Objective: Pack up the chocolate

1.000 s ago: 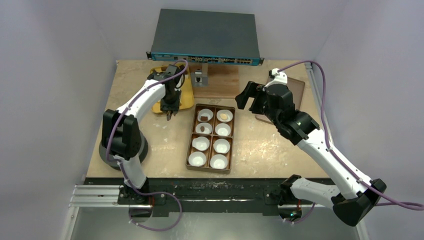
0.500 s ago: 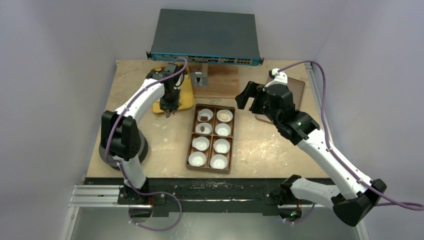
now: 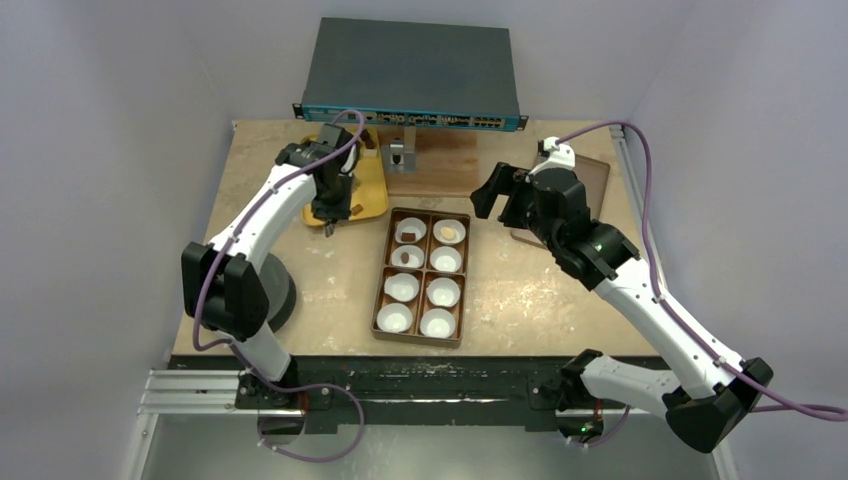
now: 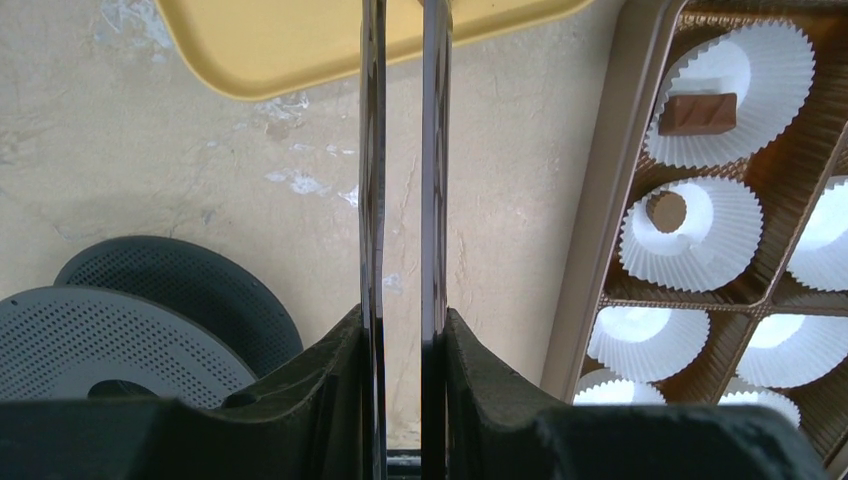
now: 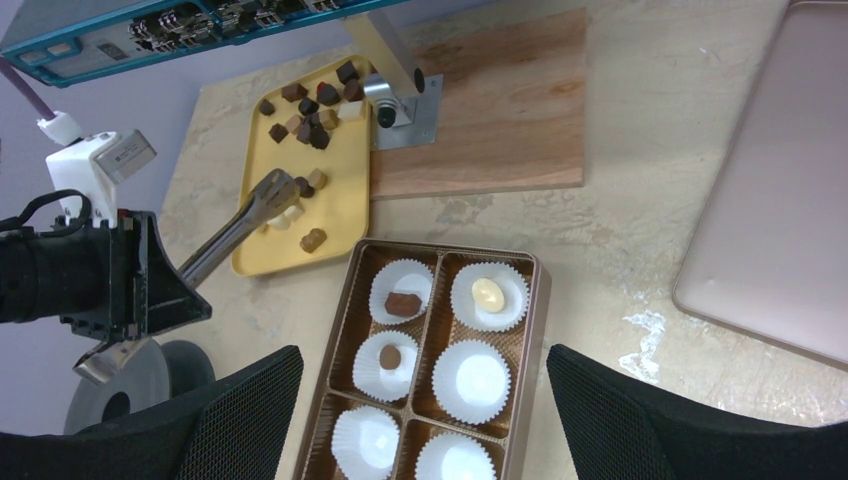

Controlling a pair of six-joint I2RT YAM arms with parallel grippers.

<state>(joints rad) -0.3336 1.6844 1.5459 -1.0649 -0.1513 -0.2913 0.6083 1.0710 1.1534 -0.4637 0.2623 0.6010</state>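
Chocolate [image 5: 328, 95]: bite-sized pieces, mostly dark brown with some tan and pale, most of them clustered at the far end of a yellow tray [image 5: 345, 205], with a few strays nearer its middle. Three more pieces sit in white paper cups [image 5: 482, 378] inside the brown eight-compartment box [image 5: 450, 250]: a brown block in the far-left cup, a pale piece in the far-right cup and a round brown one in the second cup on the left. The other five cups hold nothing. Left gripper [image 5: 275, 185]: long thin fingers drawn close with a narrow slit between them, reaching over the tray with the tips just beside the strays; whether they pinch a piece cannot be told. Right gripper [image 5: 425, 400]: fingers spread wide, nothing between them, hanging just right of the box's far end. Flat brown lid [image 5: 780, 180]: on the table [image 5: 620, 260], right of the box. Wooden board [image 5: 490, 110]: beyond the box, beside the tray.
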